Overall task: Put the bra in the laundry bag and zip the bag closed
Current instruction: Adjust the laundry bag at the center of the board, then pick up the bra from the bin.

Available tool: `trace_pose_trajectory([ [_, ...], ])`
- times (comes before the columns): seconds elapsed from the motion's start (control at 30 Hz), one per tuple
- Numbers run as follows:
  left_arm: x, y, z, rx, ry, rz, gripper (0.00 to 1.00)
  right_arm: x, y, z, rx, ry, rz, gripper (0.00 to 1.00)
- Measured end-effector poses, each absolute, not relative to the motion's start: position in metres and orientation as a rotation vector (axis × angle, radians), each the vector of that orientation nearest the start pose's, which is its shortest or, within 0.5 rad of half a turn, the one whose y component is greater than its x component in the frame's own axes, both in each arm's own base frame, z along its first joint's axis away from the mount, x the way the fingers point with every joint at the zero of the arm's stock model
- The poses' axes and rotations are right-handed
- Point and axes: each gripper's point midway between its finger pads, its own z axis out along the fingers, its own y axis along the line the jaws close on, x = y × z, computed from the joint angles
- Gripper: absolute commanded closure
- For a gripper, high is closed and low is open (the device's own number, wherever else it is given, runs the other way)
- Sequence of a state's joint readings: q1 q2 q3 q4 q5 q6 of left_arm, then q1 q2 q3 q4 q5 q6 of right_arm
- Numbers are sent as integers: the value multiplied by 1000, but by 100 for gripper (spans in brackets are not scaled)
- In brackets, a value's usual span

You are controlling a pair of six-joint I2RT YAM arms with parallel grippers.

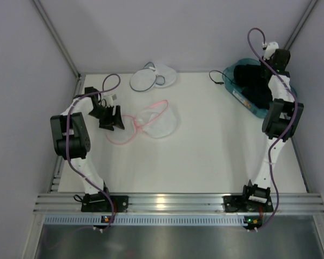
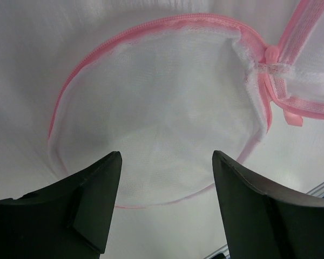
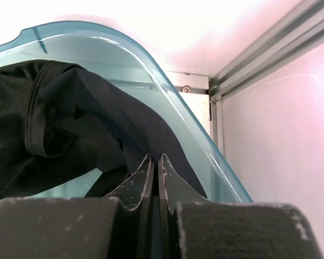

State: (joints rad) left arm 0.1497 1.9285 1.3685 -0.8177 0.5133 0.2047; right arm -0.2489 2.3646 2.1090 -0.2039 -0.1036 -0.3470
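The bra (image 3: 70,108) is black fabric lying in the teal plastic bin (image 3: 151,65) at the back right (image 1: 259,105). My right gripper (image 3: 155,157) is inside the bin and shut on a fold of the bra. A thin black strap (image 1: 216,76) hangs over the bin's left rim. The laundry bag (image 1: 154,78), white mesh with a grey rim, lies open in two discs at the back middle of the table. My left gripper (image 1: 112,117) is open and empty, far from that bag.
A similar round mesh bag with a pink rim (image 1: 151,123) lies open just right of my left gripper. It fills the left wrist view (image 2: 162,108), with its pink zip pull (image 2: 271,54) at the upper right. Enclosure walls stand close on both sides.
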Motion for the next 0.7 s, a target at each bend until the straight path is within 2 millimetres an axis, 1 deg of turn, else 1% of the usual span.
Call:
trace_pose_trajectory([
  [0.07,364,-25,50,150,2777,-670,23,646,-158,150,-185,2032,-264,100],
  [0.13,365,-25,56,155,2762,-666,16,641,-154,156,-204,2031,-251,100],
  [0.2,366,-25,64,163,2741,-656,12,633,-149,168,-215,2028,-233,100],
  [0.23,367,-25,68,168,2730,-650,9,626,-145,180,-223,2022,-223,100],
  [0.27,367,-25,74,173,2716,-643,7,621,-141,193,-230,2010,-213,100],
  [0.3,368,-25,78,177,2704,-636,4,617,-138,209,-237,1989,-209,100],
  [0.37,369,-25,87,185,2681,-624,2,606,-131,250,-253,1928,-203,100],
  [0.47,370,-24,101,194,2648,-601,2,584,-119,318,-279,1812,-203,100],
  [0.53,371,-23,107,198,2632,-584,2,568,-110,357,-294,1743,-196,100],
  [0.57,371,-22,110,200,2625,-579,2,561,-105,373,-302,1714,-189,100],
  [0.63,370,-22,116,201,2610,-572,2,547,-95,396,-313,1676,-160,100],
  [0.7,370,-22,123,205,2593,-563,2,533,-84,411,-324,1656,-120,100],
])
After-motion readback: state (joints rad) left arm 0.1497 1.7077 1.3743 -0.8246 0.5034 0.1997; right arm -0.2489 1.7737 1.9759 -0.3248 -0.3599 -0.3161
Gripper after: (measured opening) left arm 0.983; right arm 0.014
